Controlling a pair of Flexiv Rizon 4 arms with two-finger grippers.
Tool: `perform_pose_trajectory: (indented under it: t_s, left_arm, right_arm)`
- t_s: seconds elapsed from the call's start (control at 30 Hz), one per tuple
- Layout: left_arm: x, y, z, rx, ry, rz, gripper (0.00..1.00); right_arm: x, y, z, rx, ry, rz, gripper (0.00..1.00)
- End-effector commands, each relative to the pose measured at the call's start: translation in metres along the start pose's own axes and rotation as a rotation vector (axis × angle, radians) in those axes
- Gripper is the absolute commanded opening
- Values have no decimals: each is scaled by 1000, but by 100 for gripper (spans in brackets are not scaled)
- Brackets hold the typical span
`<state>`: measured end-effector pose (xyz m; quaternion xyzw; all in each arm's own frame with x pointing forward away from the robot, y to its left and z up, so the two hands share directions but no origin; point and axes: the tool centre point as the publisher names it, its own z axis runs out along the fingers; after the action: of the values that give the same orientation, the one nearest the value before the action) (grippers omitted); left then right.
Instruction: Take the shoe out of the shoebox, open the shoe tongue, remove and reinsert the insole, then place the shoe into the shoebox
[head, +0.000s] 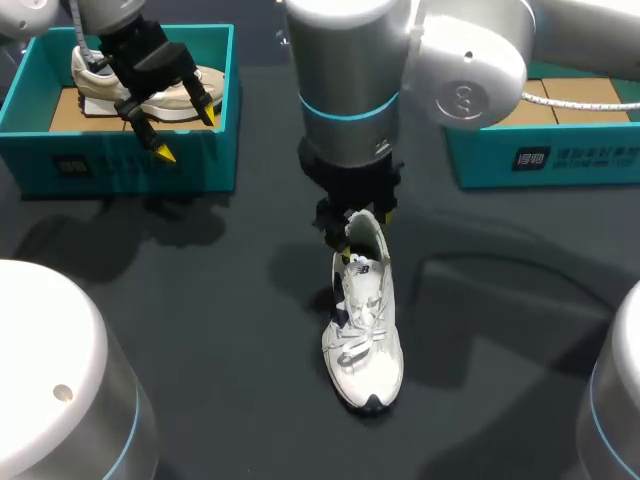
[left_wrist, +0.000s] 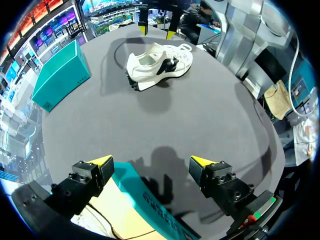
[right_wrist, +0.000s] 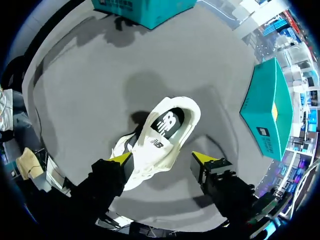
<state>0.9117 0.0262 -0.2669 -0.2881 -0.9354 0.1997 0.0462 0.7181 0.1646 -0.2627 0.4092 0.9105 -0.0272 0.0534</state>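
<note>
White shoe (head: 362, 325): stood upright in the middle of the dark table (head: 200, 300), outside both boxes.
Insole (right_wrist: 167, 122): seen dark inside the shoe's opening.
Right gripper (right_wrist: 162, 157): held wide open just over the heel end, with one yellow tip at each side of the shoe.
Left gripper (head: 186, 134): held open over the front wall of the left shoebox (head: 130, 160); nothing is gripped.
Left shoebox: teal; a beige shoe (head: 95, 88) is laid inside.
Right shoebox (head: 560, 155): teal, well apart from the white shoe.
</note>
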Motion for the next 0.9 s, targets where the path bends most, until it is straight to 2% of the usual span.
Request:
perform_pose_trajectory:
  t_s: [0.03, 0.27, 0.37, 0.63, 0.73, 0.77, 0.8, 0.9]
  left_arm:
    - [1, 0, 0, -2, -1, 0, 100]
    - [1, 0, 0, -2, -1, 0, 100]
    - [1, 0, 0, -2, -1, 0, 100]
    - [1, 0, 0, -2, -1, 0, 100]
    - [1, 0, 0, -2, -1, 0, 100]
    - [1, 0, 0, -2, -1, 0, 100]
    - [1, 0, 0, -2, -1, 0, 100]
    - [1, 0, 0, -2, -1, 0, 100]
  right_arm:
    - [-4, 1, -4, -24, 75, -253, 100]
    - [-4, 1, -4, -24, 75, -253, 100]
    - [-7, 14, 5, -29, 71, -325, 100]
    - [-17, 33, -5, 17, -41, -402, 100]
    - [-23, 41, 0, 28, -70, -466, 100]
    - [-25, 43, 3, 8, -79, -525, 100]
    - [-28, 45, 6, -21, -70, -582, 100]
    - [-37, 48, 17, -33, -24, -650, 100]
